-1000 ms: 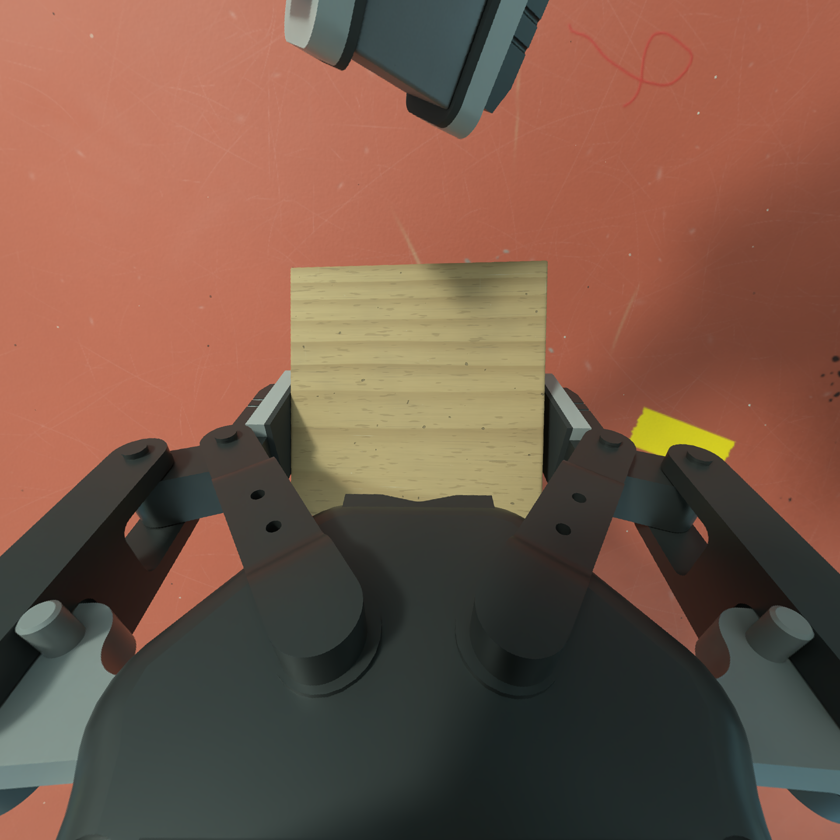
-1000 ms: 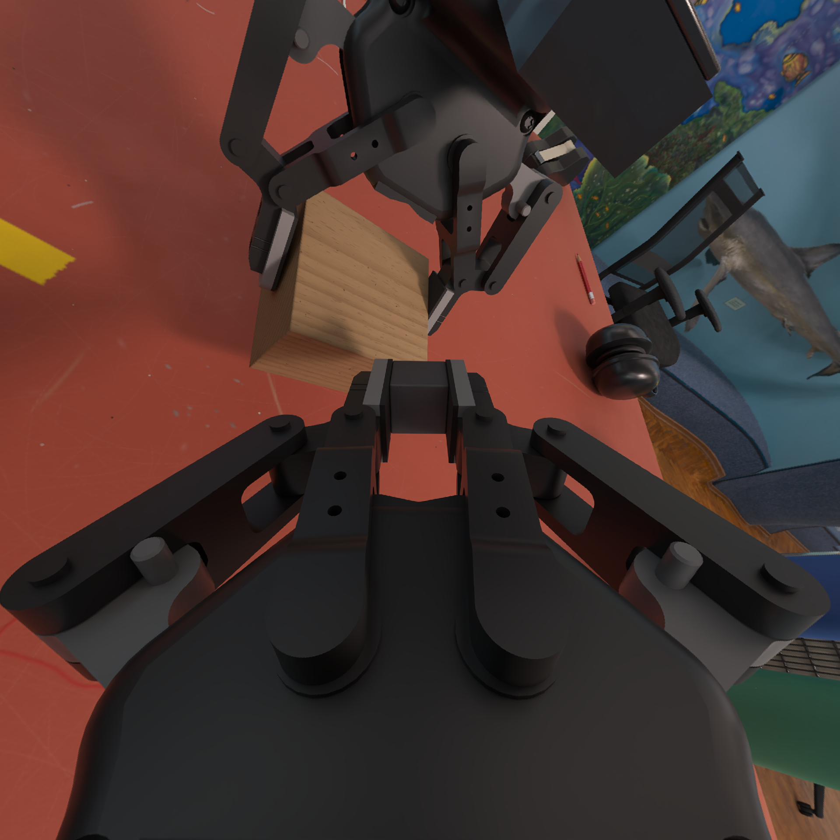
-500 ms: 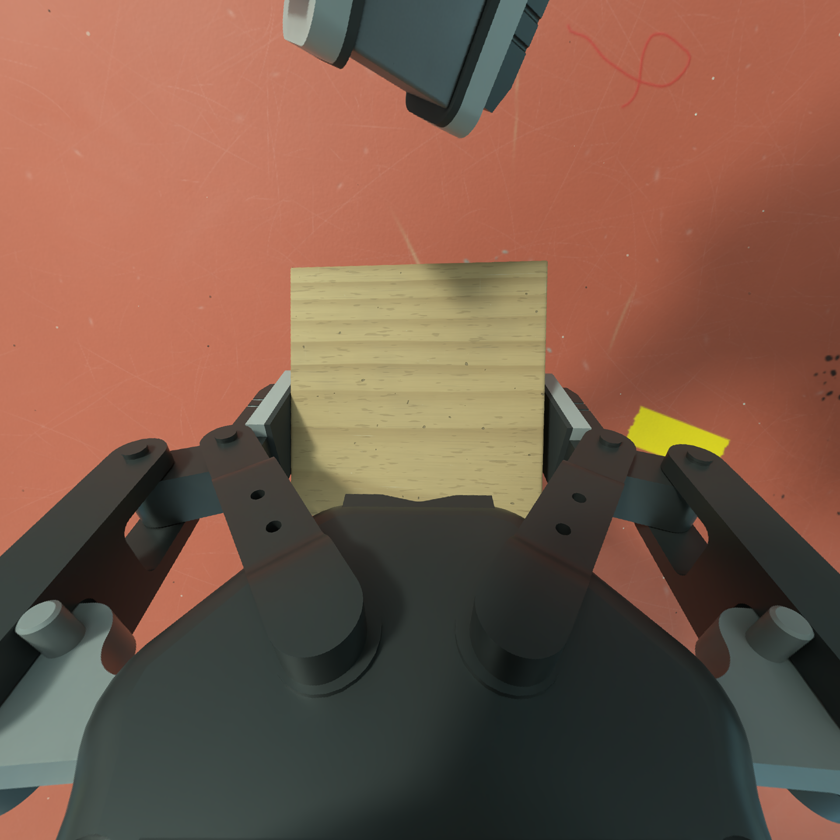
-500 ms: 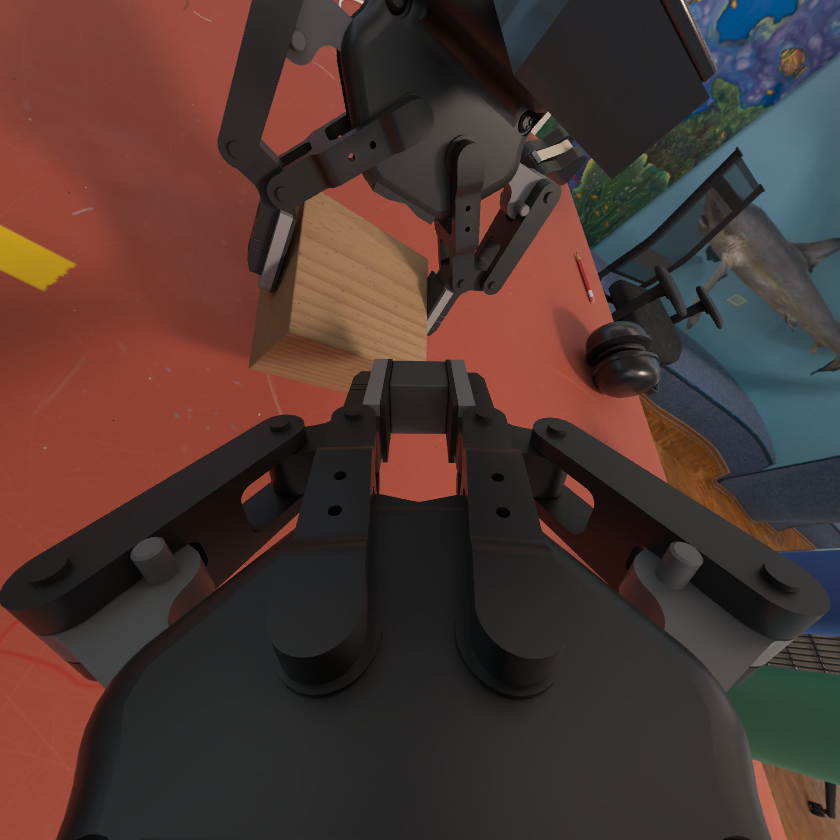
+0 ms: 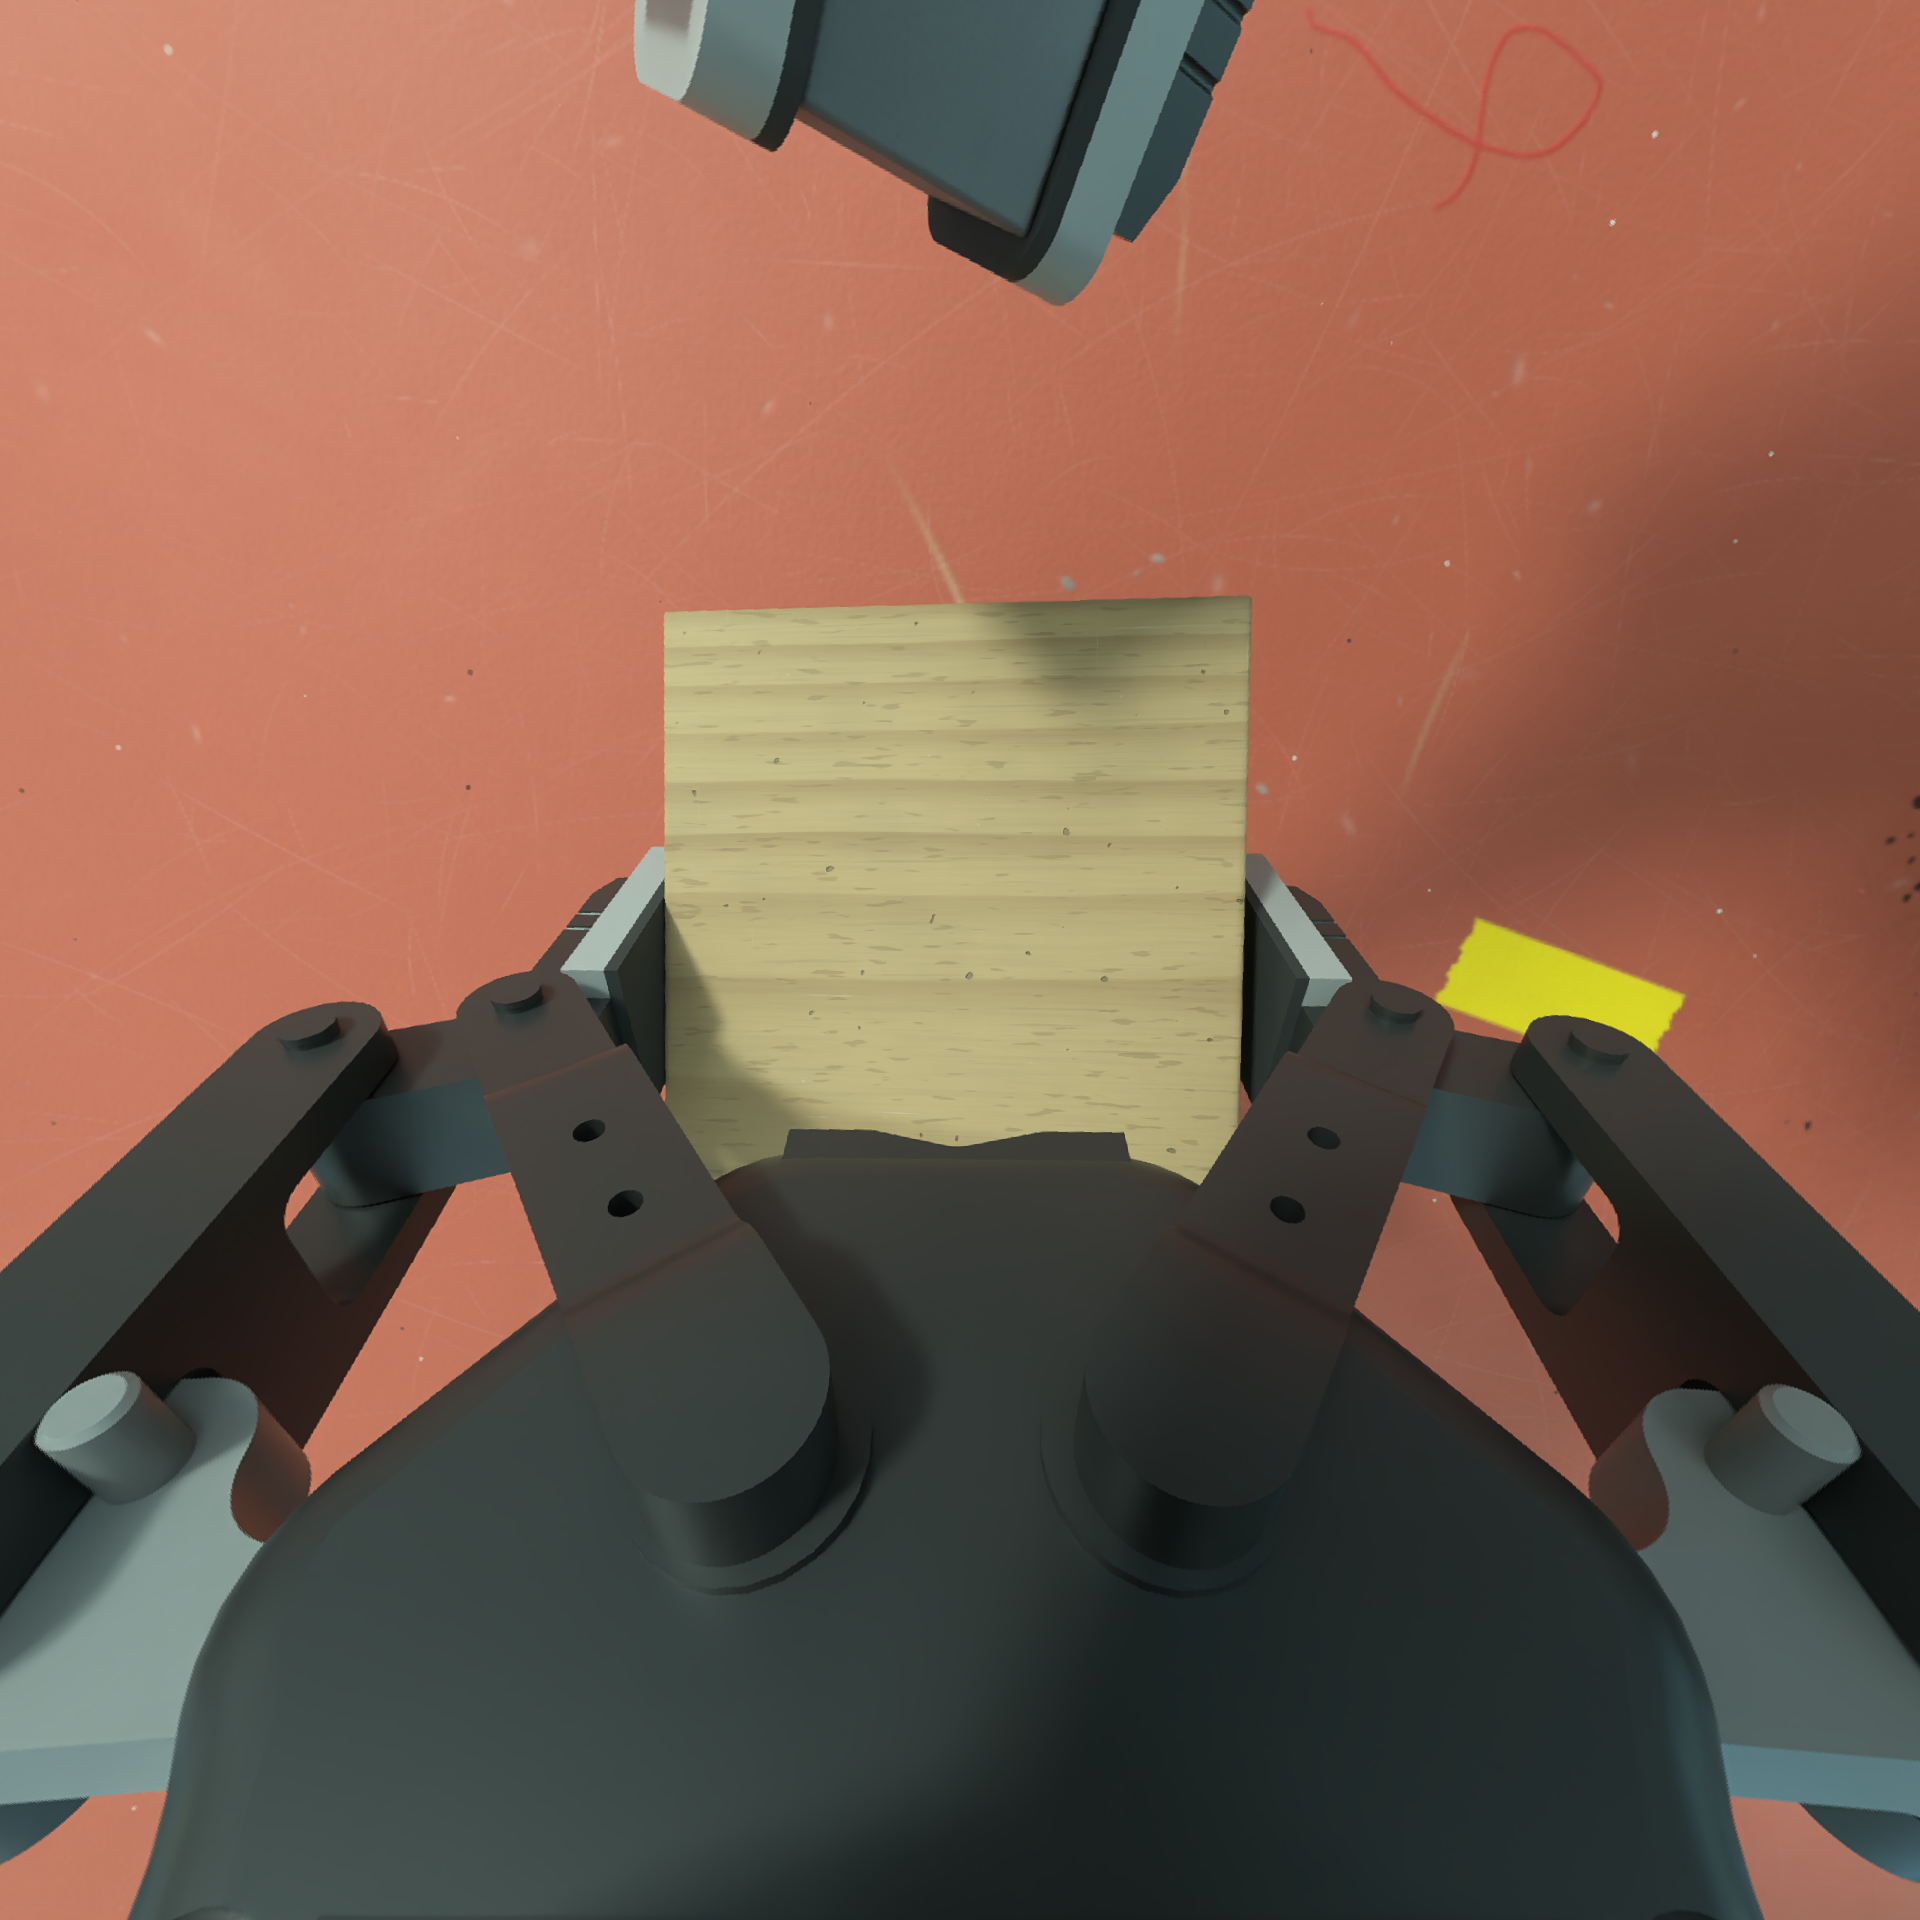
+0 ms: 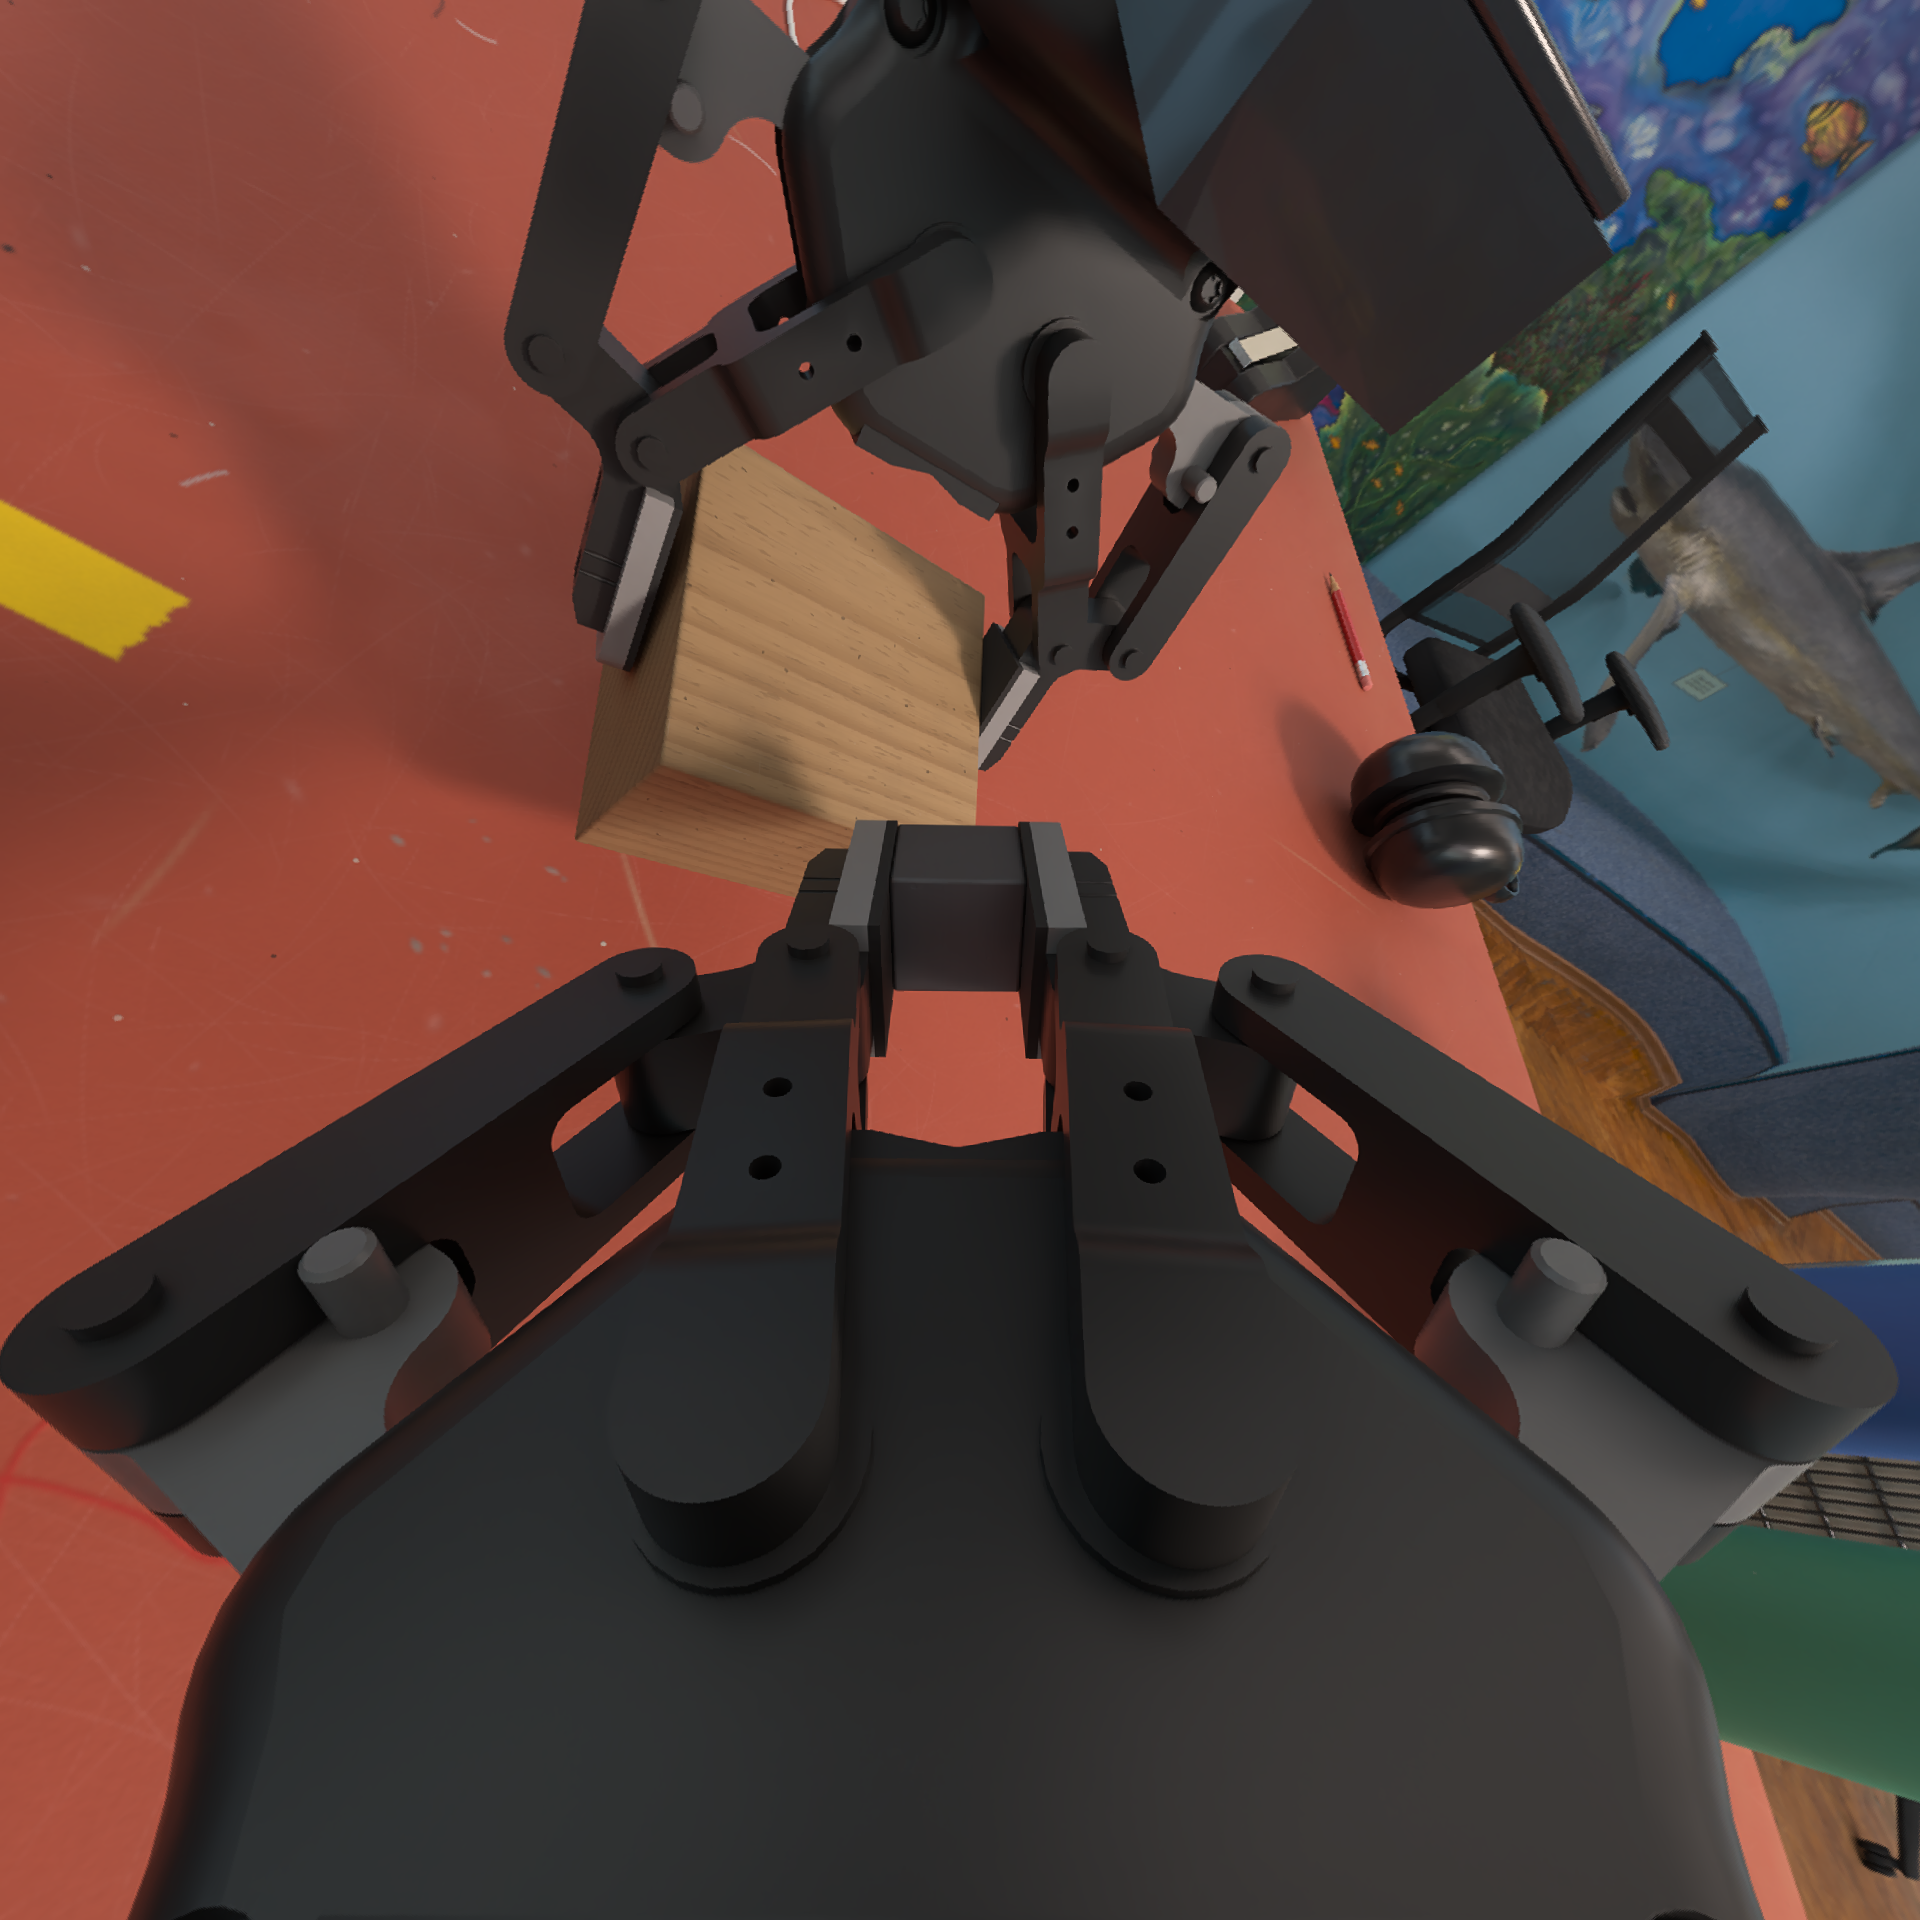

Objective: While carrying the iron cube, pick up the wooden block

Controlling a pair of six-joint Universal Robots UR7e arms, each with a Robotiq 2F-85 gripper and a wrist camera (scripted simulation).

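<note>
The wooden block (image 5: pixel 956 883) is a pale cube clamped between the pads of my left gripper (image 5: pixel 956 925), which is shut on its two sides. In the right wrist view the same block (image 6: pixel 821 665) hangs tilted in the left gripper (image 6: pixel 810 675) over the red table (image 6: pixel 260 935). Whether it touches the table does not show. My right gripper (image 6: pixel 956 914) is shut on the small dark iron cube (image 6: pixel 954 904) and holds it just in front of the block. In the left wrist view the right gripper (image 5: pixel 914 114) and the iron cube (image 5: pixel 935 83) show beyond the block.
Yellow tape (image 5: pixel 1558 987) lies on the table right of the block, and also shows in the right wrist view (image 6: pixel 83 582). A red thread loop (image 5: pixel 1507 104) lies farther off. A red pencil (image 6: pixel 1348 644) and a black round object (image 6: pixel 1439 821) lie near the table's right edge.
Almost nothing. Both grippers keep their holds, and the table background has shifted only very slightly in both views.
</note>
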